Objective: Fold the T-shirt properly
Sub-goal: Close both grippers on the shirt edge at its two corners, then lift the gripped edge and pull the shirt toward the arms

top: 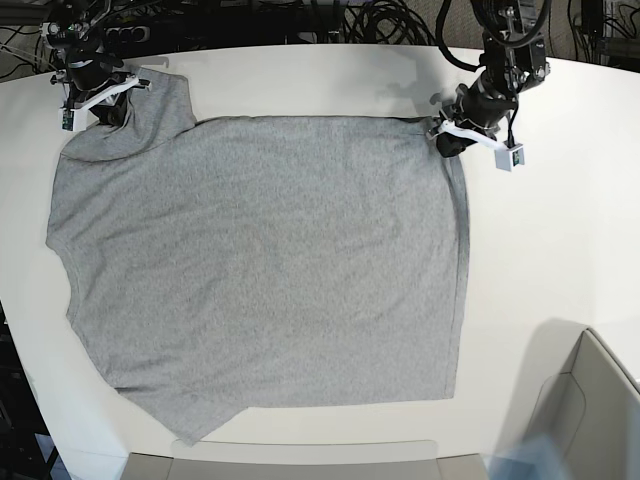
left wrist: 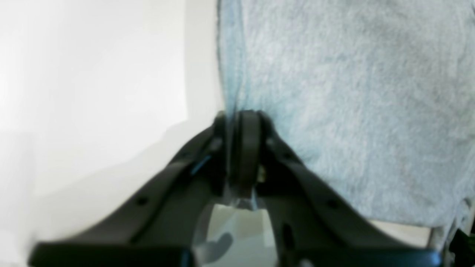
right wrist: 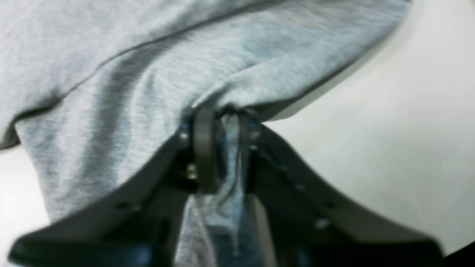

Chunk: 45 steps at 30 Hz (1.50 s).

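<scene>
T-shirt (top: 270,260) fabric is pinched in both your grippers, left (top: 447,140) at one o'clock, right (top: 112,108) at eleven.

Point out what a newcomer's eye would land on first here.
The big heather-grey T-shirt dominates, spread over most of the pale table in the base view. Next come the two black arms reaching in at its top corners: the left pincer clamps the edge at the view's upper right, the right pincer a bunched part at upper left.
</scene>
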Each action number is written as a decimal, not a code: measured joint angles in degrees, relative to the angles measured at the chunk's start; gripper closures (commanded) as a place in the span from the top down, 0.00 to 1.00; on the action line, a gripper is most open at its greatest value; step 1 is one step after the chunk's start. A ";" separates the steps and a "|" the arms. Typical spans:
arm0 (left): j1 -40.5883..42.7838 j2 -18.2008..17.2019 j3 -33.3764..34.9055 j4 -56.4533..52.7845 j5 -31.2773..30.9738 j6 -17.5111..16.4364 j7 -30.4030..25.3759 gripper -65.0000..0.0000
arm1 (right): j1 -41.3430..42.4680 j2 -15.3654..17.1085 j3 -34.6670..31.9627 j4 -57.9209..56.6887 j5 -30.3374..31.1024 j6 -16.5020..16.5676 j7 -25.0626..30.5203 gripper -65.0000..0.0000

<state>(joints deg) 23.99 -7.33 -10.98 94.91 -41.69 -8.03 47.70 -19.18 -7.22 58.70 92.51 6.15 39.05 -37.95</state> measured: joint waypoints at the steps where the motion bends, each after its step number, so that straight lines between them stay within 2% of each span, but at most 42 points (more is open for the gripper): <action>1: 0.50 -0.02 0.00 0.07 -0.31 -0.48 -0.07 0.00 | 0.00 -0.02 0.00 0.00 0.02 0.02 -0.02 0.00; 3: 1.16 0.02 0.00 0.87 -0.55 -0.42 0.11 0.00 | -0.02 -0.44 -0.13 1.36 -0.15 0.02 -1.09 0.00; 5: 1.92 0.04 0.00 2.67 0.15 -0.04 1.25 0.00 | -0.13 -0.98 -0.55 4.31 -1.62 0.02 -4.87 0.00; 14: 8.57 0.20 -0.04 12.39 2.64 1.36 4.79 0.00 | -0.61 -1.88 2.10 16.74 -7.87 0.04 -26.03 0.00; 17: 8.17 0.15 -0.07 12.41 2.67 1.57 4.76 0.00 | 0.81 -1.90 5.81 19.69 -7.72 0.04 -28.59 0.00; 21: 9.31 0.48 -4.85 14.14 2.16 1.49 4.79 0.00 | 3.69 -1.36 9.60 22.01 -7.45 0.04 -29.29 0.00; 24: 10.01 0.20 -7.76 15.98 2.27 1.22 4.81 0.00 | 3.82 -0.72 10.10 22.40 -7.48 0.04 -29.40 0.00; 30: 9.49 0.31 -8.09 16.52 2.47 1.20 6.16 0.00 | 7.06 2.01 10.25 22.64 -7.69 0.04 -30.10 0.00; 34: 9.35 0.33 -8.15 16.94 2.47 1.33 8.04 0.00 | 11.13 2.82 10.10 22.60 -14.08 0.04 -33.97 0.00; 38: 9.27 0.35 -8.28 20.04 2.19 1.36 8.15 0.00 | 15.56 3.23 9.84 22.62 -18.18 0.04 -33.46 0.00; 39: 8.90 0.33 -8.28 20.15 1.62 2.23 8.17 0.00 | 16.33 3.37 9.03 22.62 -19.56 0.04 -33.64 0.00; 41: 7.21 0.35 -8.26 20.04 1.99 6.45 8.98 0.00 | 17.40 4.13 6.49 22.56 -21.75 0.04 -33.86 0.00; 45: 5.53 0.35 -8.09 20.00 1.99 8.39 8.83 0.00 | 19.82 4.35 3.28 22.51 -24.63 0.04 -33.53 0.00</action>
<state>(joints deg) 29.52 -6.98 -19.07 114.91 -39.70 0.36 56.53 0.64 -2.87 61.98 115.02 -18.48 39.09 -71.48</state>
